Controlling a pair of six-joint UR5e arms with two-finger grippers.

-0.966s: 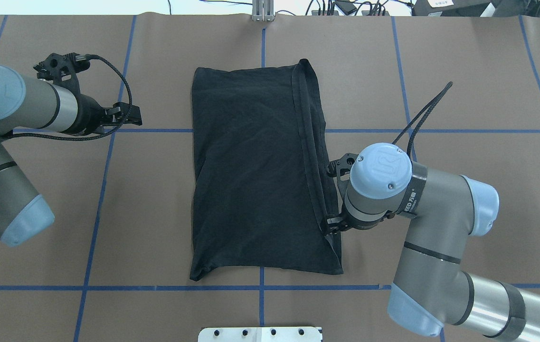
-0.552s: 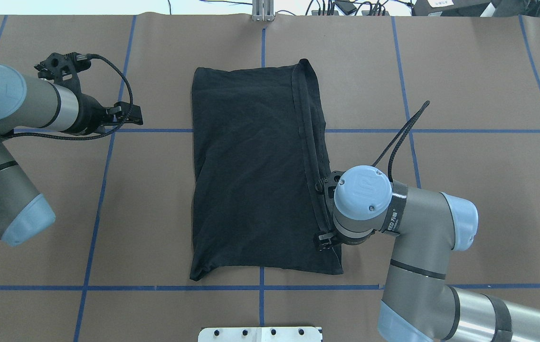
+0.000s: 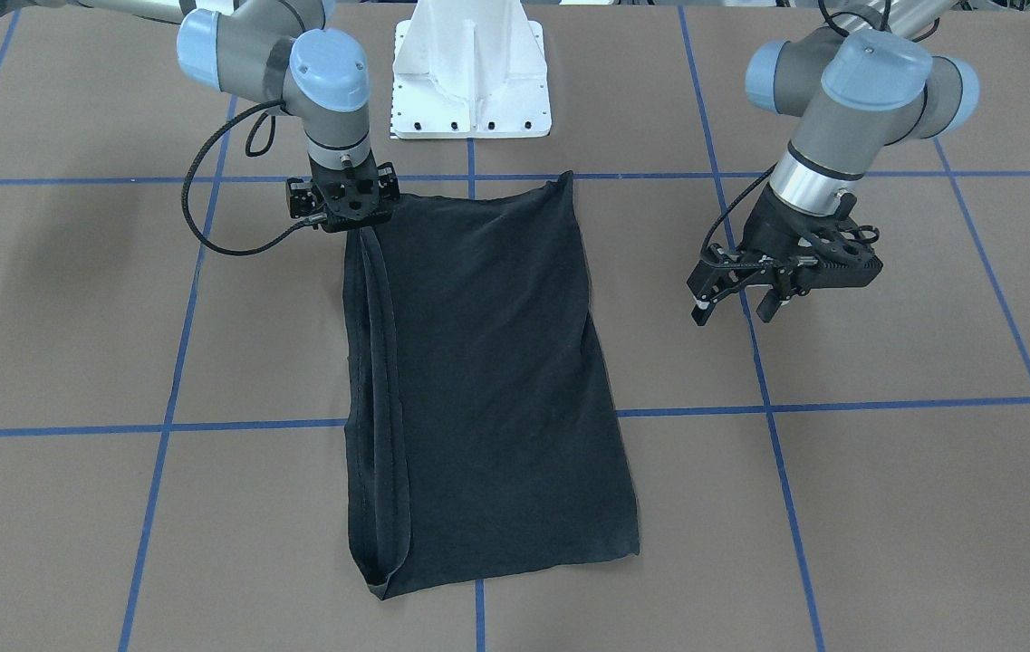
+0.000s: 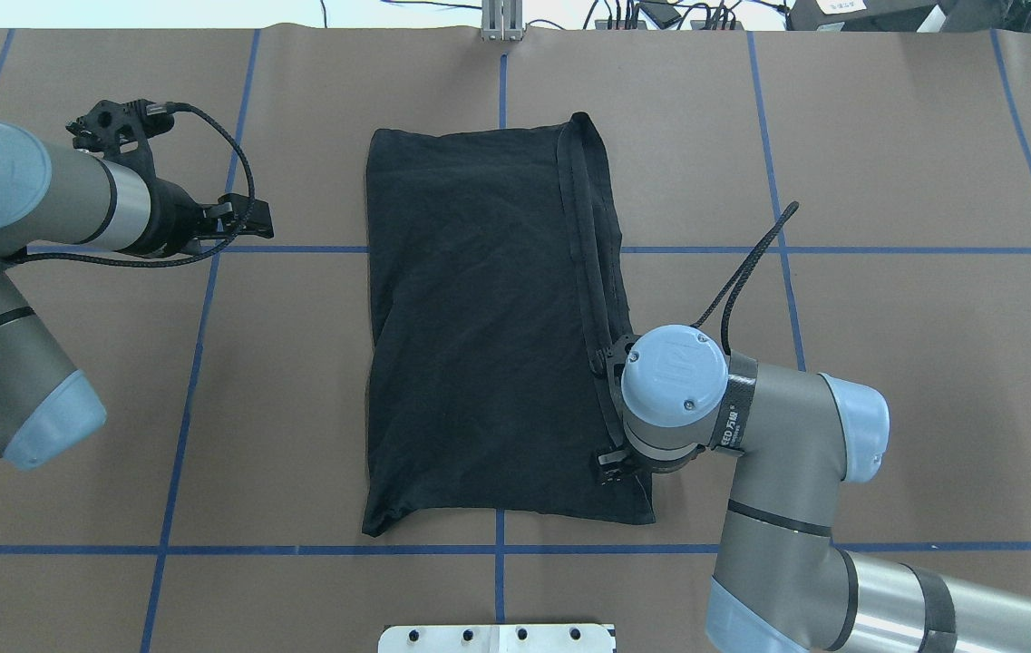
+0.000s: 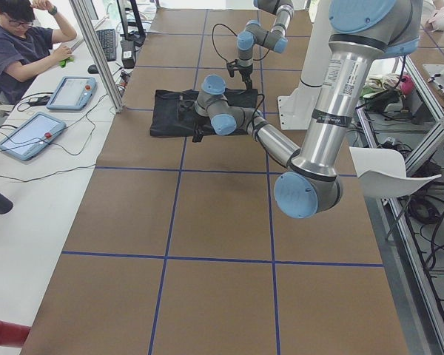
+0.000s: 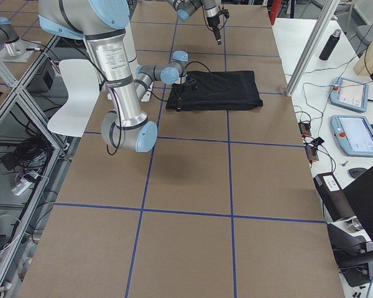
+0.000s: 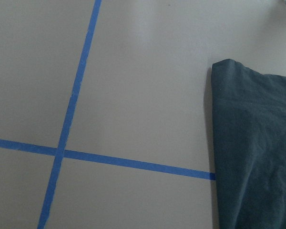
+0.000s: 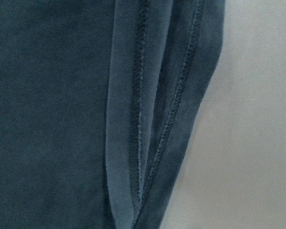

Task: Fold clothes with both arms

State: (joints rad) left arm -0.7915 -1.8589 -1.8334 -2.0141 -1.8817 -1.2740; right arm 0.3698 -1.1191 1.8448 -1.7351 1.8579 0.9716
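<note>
The black T-shirt (image 4: pixel 479 317) lies folded into a long rectangle on the brown table (image 4: pixel 887 181); its logo is hidden. Stitched hems run in layers along its right edge (image 8: pixel 181 95). My right gripper (image 3: pixel 353 217) points straight down over that edge near the corner closest to me. It is open. My left gripper (image 3: pixel 732 308) is open and empty, above the table well to the left of the shirt (image 3: pixel 487 380). The left wrist view shows the shirt's far left corner (image 7: pixel 252 143).
Blue tape lines (image 4: pixel 198 363) cross the brown table. The white pedestal base (image 3: pixel 471 72) stands at my edge of the table. An operator (image 5: pixel 18 44) sits with tablets (image 5: pixel 29 133) on the far side. White panels of my stand flank the base.
My right wrist has moved towards me and leftward, onto the shirt's right edge, and looks lower. The left arm and the shirt have not moved.
</note>
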